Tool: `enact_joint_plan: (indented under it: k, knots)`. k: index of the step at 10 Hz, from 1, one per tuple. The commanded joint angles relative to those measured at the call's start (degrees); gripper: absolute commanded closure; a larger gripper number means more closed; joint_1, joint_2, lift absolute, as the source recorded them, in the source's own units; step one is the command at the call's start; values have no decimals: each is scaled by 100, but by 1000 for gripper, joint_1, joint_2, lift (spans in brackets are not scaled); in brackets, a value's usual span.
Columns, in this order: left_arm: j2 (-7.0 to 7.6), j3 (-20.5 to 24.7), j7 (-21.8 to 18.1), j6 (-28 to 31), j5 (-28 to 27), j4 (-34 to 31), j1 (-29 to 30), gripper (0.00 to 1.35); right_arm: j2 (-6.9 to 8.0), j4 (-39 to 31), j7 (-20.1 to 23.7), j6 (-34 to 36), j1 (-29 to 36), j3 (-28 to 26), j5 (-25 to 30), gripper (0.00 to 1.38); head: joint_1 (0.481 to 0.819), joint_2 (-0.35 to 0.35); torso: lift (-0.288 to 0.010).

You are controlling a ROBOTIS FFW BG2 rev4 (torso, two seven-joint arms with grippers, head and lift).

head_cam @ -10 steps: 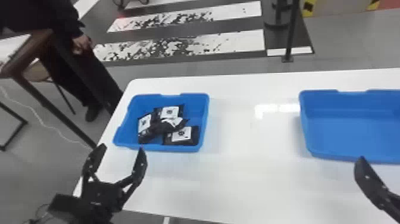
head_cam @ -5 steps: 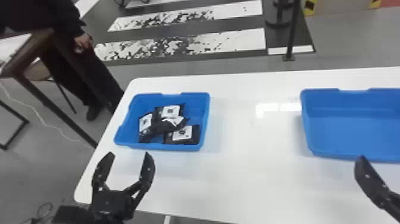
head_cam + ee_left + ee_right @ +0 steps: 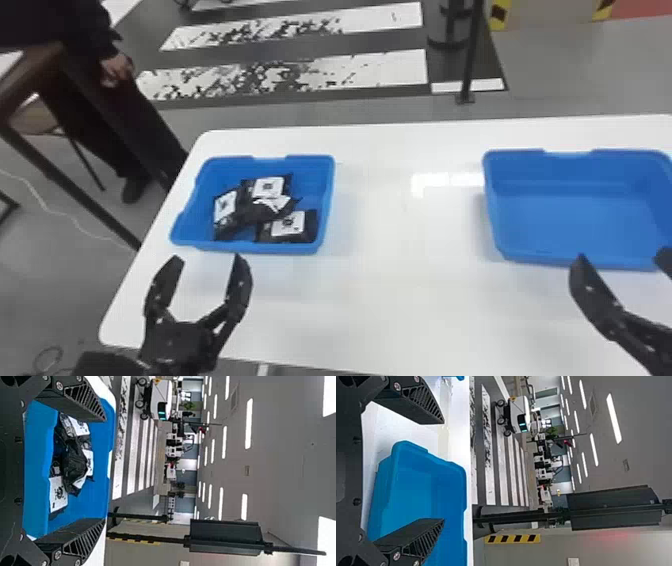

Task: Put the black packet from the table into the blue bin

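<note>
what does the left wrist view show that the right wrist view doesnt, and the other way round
Left wrist view, not right: black packets with white labels, lying in a blue bin, and the open left hand.
Right wrist view, not left: the right-hand blue bin and the open right hand.
Both: white table, crosswalk stripes, white wheeled machine, ceiling lights.

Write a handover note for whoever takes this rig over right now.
Left hand: open, holding nothing, at the near side of the left blue bin.
Right hand: open, holding nothing, by the near side of the right blue bin.
Job's things: several black packets piled in the left bin.
Done: those packets are binned.
Left: probably just backing off; confirm which packet and bin were meant.
</note>
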Motion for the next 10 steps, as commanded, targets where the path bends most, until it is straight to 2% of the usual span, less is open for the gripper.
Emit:
enact_joint_plan:
  k: [1, 10]
  knots:
    - [-24, -15, -1, -1, 16, 0, 0, 144, 0, 0, -1, 2, -1, 0, 1, 137, 695, 194, -110]
    - [-24, -50, -1, -1, 108, 0, 14, 144, 0, -14, -1, 2, -1, 0, 12, 137, 695, 190, -110]
